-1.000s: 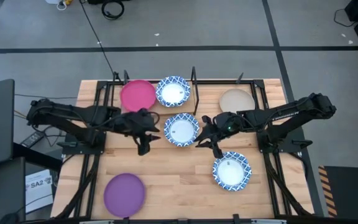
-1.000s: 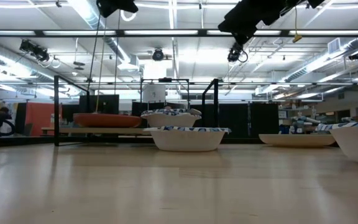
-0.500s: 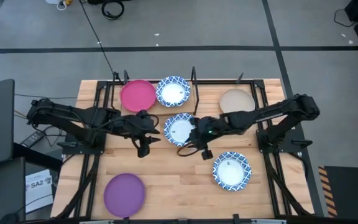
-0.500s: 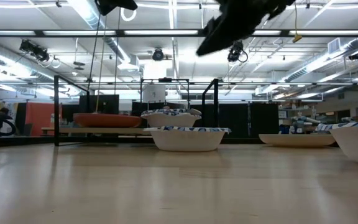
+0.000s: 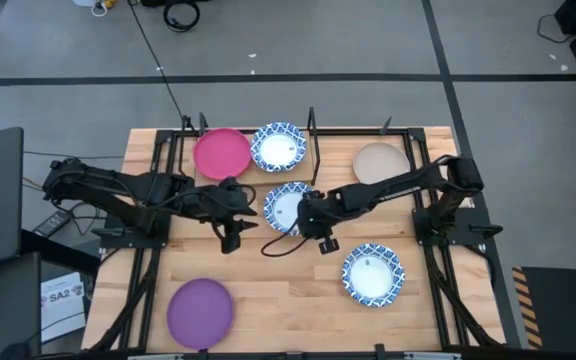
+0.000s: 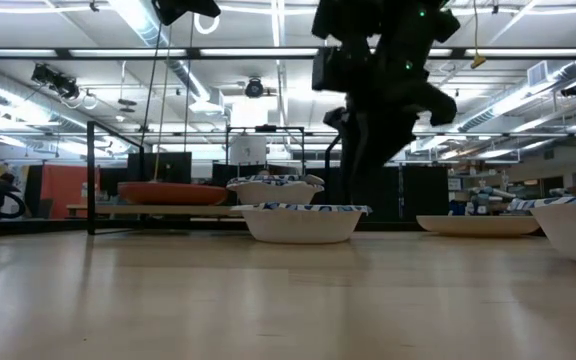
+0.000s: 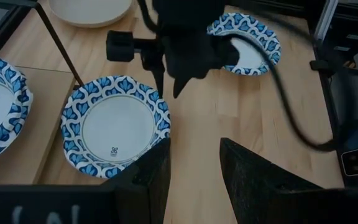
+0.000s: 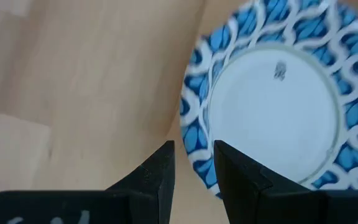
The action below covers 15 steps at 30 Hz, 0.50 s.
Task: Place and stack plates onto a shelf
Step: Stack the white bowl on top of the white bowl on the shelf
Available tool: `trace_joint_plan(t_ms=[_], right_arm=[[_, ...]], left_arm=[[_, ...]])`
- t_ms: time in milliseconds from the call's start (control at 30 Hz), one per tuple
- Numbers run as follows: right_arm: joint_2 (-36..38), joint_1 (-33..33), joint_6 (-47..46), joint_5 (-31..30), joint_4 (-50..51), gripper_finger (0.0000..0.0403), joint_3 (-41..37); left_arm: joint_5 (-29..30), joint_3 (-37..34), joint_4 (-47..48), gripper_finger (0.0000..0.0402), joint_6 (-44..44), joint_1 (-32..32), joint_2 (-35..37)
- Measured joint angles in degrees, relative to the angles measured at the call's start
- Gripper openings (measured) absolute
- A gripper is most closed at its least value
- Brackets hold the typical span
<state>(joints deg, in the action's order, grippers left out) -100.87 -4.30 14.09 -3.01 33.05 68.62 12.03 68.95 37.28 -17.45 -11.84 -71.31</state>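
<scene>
The right gripper [image 5: 306,222], fingers parted, hovers mid-frame, seemingly above the rim of the blue-and-white patterned round plate [image 5: 286,207]; the left gripper [image 5: 234,232], also parted, waits left of it.

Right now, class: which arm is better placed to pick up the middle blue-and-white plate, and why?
The right. Its gripper hangs over the plate, open fingers straddling the rim. The left gripper waits open beside it, over bare table, so it would have farther to go.
</scene>
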Motion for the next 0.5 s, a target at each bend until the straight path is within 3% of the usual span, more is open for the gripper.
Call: trace_joint_plan(t_ms=[500], right_arm=[[-1.37, 1.45, 1.57, -0.79, 0.39, 0.0117, -0.09]], left_arm=[[-0.02, 0.0, 0.2, 0.0143, 0.02, 0.0, 0.0]])
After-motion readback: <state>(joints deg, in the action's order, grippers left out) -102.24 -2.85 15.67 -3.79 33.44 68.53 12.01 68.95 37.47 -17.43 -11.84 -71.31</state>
